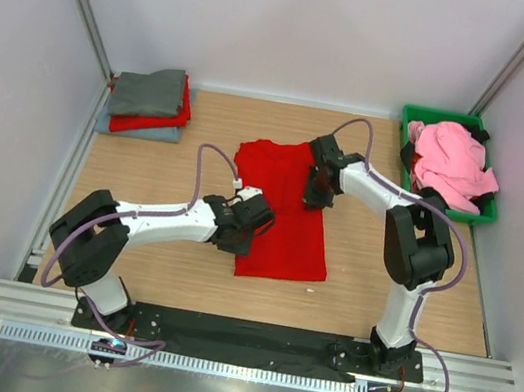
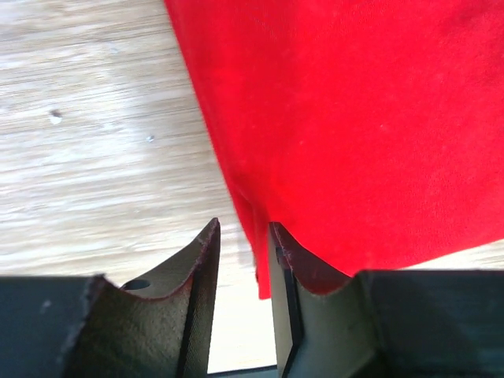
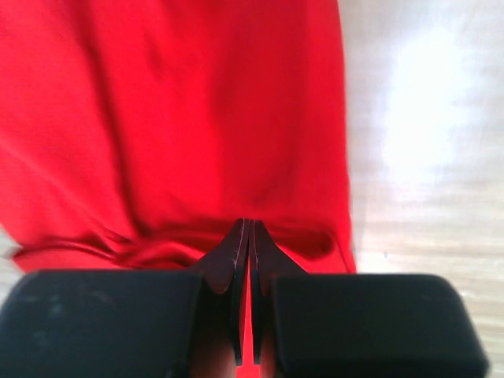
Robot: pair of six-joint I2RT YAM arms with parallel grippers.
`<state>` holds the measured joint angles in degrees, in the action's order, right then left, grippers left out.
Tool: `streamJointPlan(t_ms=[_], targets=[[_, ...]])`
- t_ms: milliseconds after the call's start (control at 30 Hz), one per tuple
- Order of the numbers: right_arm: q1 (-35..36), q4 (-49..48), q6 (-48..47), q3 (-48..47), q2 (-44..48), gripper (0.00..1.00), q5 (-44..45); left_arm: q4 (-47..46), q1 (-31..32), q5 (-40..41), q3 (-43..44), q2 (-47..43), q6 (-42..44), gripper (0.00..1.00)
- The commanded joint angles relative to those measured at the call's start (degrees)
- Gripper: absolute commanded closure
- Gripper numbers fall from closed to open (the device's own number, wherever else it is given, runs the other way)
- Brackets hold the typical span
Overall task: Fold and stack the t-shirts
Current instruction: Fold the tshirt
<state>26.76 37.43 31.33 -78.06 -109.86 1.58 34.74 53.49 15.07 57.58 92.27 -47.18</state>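
Observation:
A large bright red t-shirt [image 1: 289, 216] lies partly folded in the middle of the wooden table. My left gripper [image 1: 260, 219] is at its left edge. In the left wrist view the left gripper [image 2: 244, 228] is slightly open, and the red t-shirt's [image 2: 354, 118] edge hangs between the jaws with table showing in the gap. My right gripper [image 1: 315, 197] is on the shirt's upper right part. In the right wrist view the right gripper [image 3: 250, 222] is shut on a bunched fold of the red cloth [image 3: 173, 118].
Folded shirts are stacked at the back left: grey [image 1: 151, 90] on top, red [image 1: 158, 122], light blue-grey [image 1: 117, 126] beneath. A green bin [image 1: 440, 117] at the back right holds a pink shirt [image 1: 451, 158] and a dark one [image 1: 489, 207].

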Motion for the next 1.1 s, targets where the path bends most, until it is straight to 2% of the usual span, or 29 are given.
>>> streamJointPlan(t_ms=[0,100,167,200,300,400,467,600,733,900,1067], targets=[[-0.75,3.61,-1.80,-7.44,-1.57,0.92,2.45,2.78,-0.23,2.95,-0.28,-2.97,1.03,0.67],[-1.19,5.63,-2.33,-10.27,-0.45,0.78,4.03,3.75,-0.23,3.56,-0.37,-4.29,1.04,0.65],[-1.45,6.16,-2.59,-9.31,1.66,0.61,5.18,4.11,-0.32,3.56,-0.45,-5.52,0.95,0.62],[-1.54,6.25,-2.59,-8.52,4.54,0.44,6.40,4.02,-0.23,3.39,-0.71,-5.78,0.86,0.54],[-1.80,5.73,-2.33,-2.64,9.91,0.26,7.55,2.79,-0.23,1.73,-2.21,-7.63,-0.19,0.39],[-1.98,2.31,-0.58,9.54,20.00,0.22,3.45,-2.11,-0.23,-1.43,-6.76,-10.26,-1.59,0.32],[-1.98,0.73,0.47,15.02,24.15,0.21,0.37,-4.50,-0.23,-3.11,-8.96,-11.14,-2.48,0.32],[-1.89,-2.80,2.85,30.20,33.91,0.22,-5.45,-11.86,-0.23,-6.45,-14.24,-12.98,-5.28,0.36],[-1.98,-4.81,5.23,39.09,41.74,0.23,-8.79,-18.82,-0.23,-9.35,-19.96,-14.66,-7.83,0.39],[-1.98,-6.05,6.81,45.09,46.75,0.25,-10.55,-23.57,-0.23,-10.41,-24.09,-15.36,-9.77,0.41],[-1.89,-8.95,7.34,48.00,45.88,0.27,-11.25,-24.28,-0.23,-10.50,-25.06,-16.24,-10.39,0.43]])
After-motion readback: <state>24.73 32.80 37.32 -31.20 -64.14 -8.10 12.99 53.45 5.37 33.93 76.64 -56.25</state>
